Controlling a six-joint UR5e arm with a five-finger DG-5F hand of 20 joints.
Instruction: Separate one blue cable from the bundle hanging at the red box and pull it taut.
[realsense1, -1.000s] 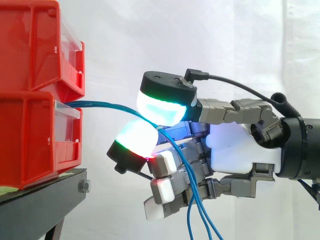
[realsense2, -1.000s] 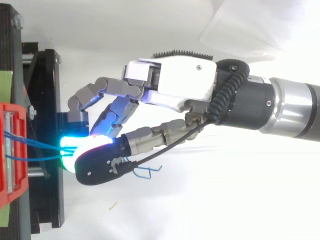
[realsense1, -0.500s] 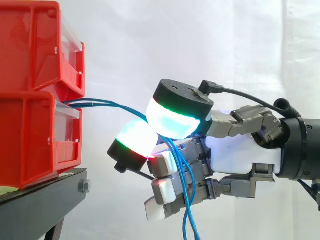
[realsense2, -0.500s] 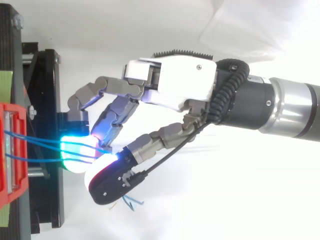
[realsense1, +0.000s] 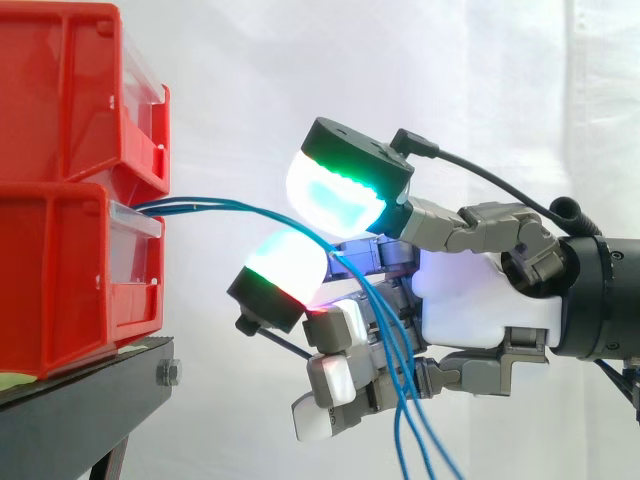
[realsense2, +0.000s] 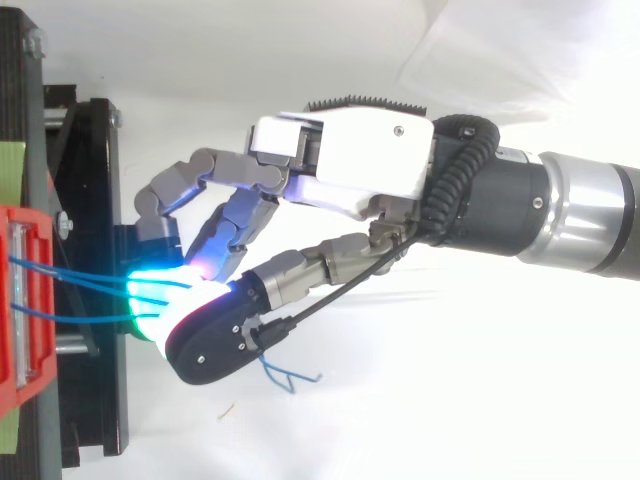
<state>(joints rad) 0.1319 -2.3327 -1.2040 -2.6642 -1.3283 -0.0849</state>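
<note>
Blue cables (realsense1: 240, 207): several thin, smooth, round-section strands leave the front of the lower red bin (realsense1: 60, 280) at its clear plastic strip (realsense1: 135, 222). They run out in a shallow arc to the right, close together, and are not drawn straight. They pass between two thick rounded pads of the hand (realsense1: 480, 300). The upper pad (realsense1: 335, 190) is capped in matt black and glows white, cyan and green. The lower pad (realsense1: 290, 265) glows white with a red edge. The pads stand close together with the strands nipped between them. Past the pads the strands drop slack in front of the curled lower fingers (realsense1: 335, 380) and out of the bottom of the side view. From above, the strands cross from the bin's edge to the glowing pads, and short loose ends curl beside the black cap (realsense2: 215, 345). The hand's palm (realsense2: 350, 160) is glossy white moulded shell, with grey jointed metal links running to the pads. The bins are glossy red plastic, boxy with ribbed walls, the upper red bin (realsense1: 60, 90) stacked on the lower. Both sit on a black stand (realsense1: 80, 410) with a bolt at its edge, before a white curtain (realsense1: 400, 60).
</note>
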